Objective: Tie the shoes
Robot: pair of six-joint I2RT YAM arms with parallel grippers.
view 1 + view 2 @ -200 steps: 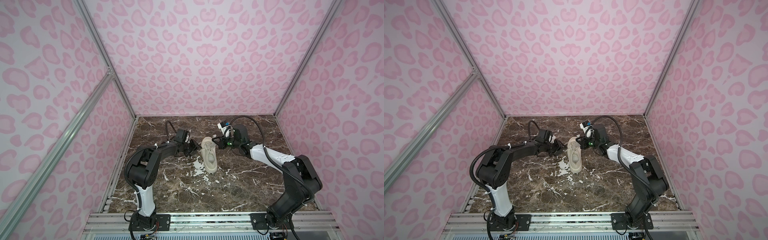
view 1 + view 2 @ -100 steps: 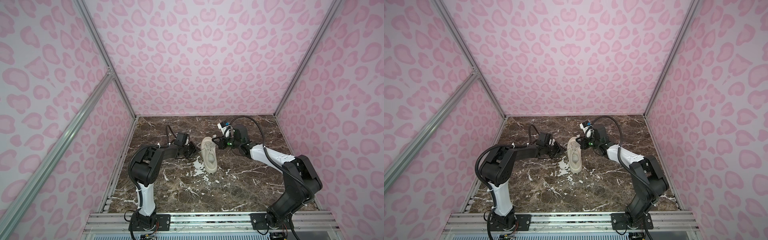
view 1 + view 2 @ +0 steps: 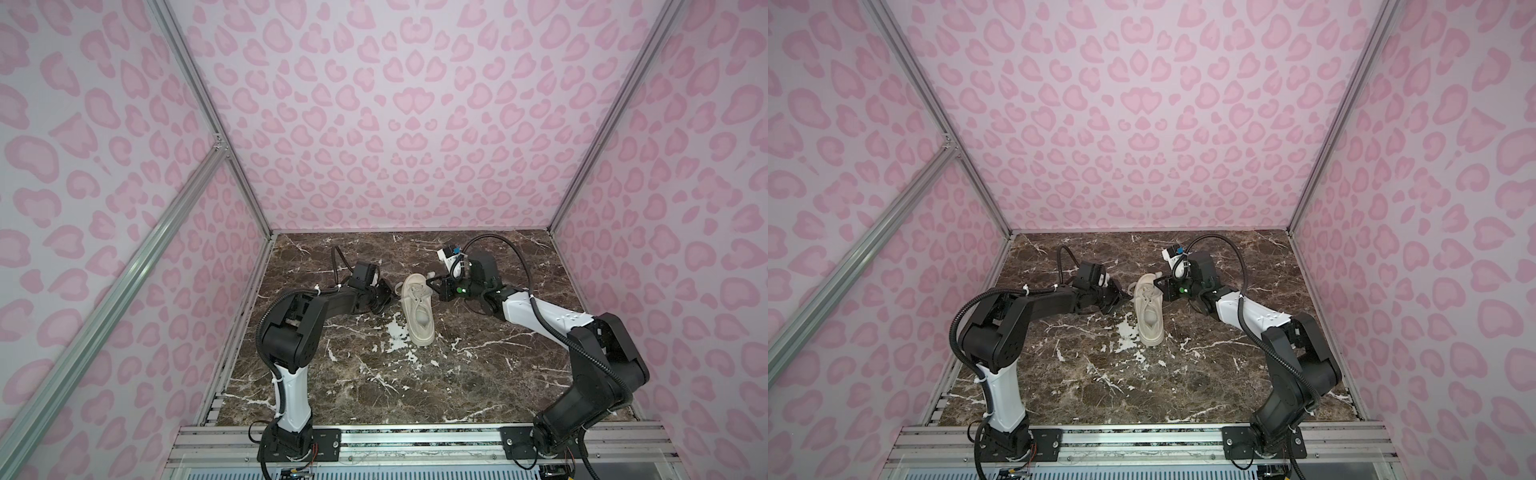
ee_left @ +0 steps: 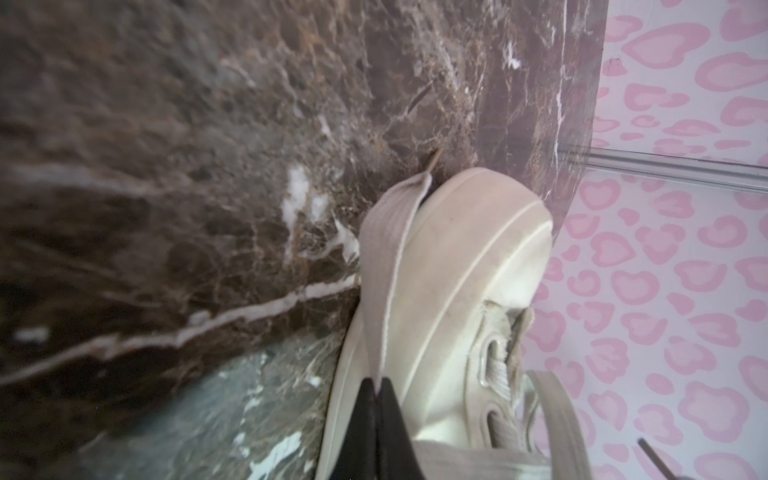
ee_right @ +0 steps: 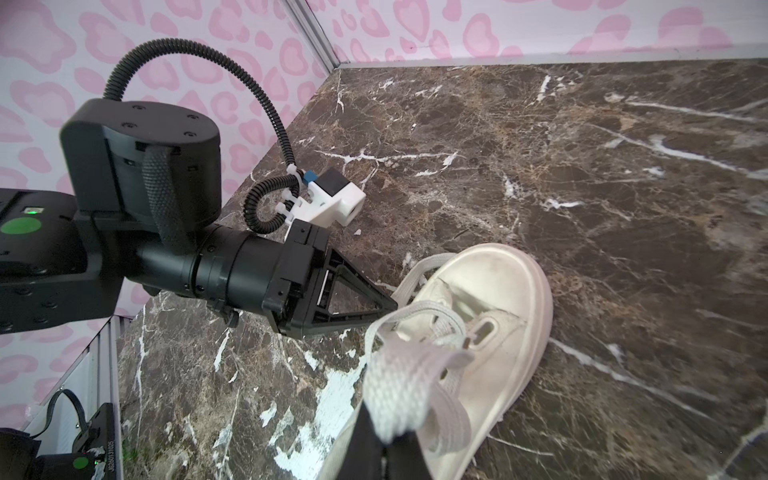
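In both top views the shoe (image 3: pixel 419 316) stands on its sole on the marble table (image 3: pixel 478 374), with its laced end pointing away from the robot. The left claw (image 3: pixel 390 292) is just beside that end on the shoe's left side and the right claw (image 3: pixel 432 286) just beside it on the right side. From this height I cannot tell what they hold. In the left wrist view the left claw (image 4: pixel 377 397) is clenched. Its two black fingertips (image 4: pixel 365 409) are pressed together on the flat left lace (image 4: pixel 380 282). This lace runs from them along the shoe's sole to its rounded end, where the free tip rests near the table. In the right wrist view the right claw (image 5: pixel 382 444) is also clenched, grasping the wide right lace (image 5: pixel 409 374), which rises in an arch from the eyelets (image 5: pixel 482 328) of the shoe. On the opposite side of the shoe, the tip of the left claw (image 5: pixel 386 309) is touching it or almost touching it; I cannot tell which. I judge that no knot is made yet. Nothing holds the shoe down, so an uneven pull on the two laces could drag or tip it. The laces are flat and pinched only at the very tips, so a strong pull could make one slip out. The claws are also very near each other over the shoe, and crossing the laces could make them collide.
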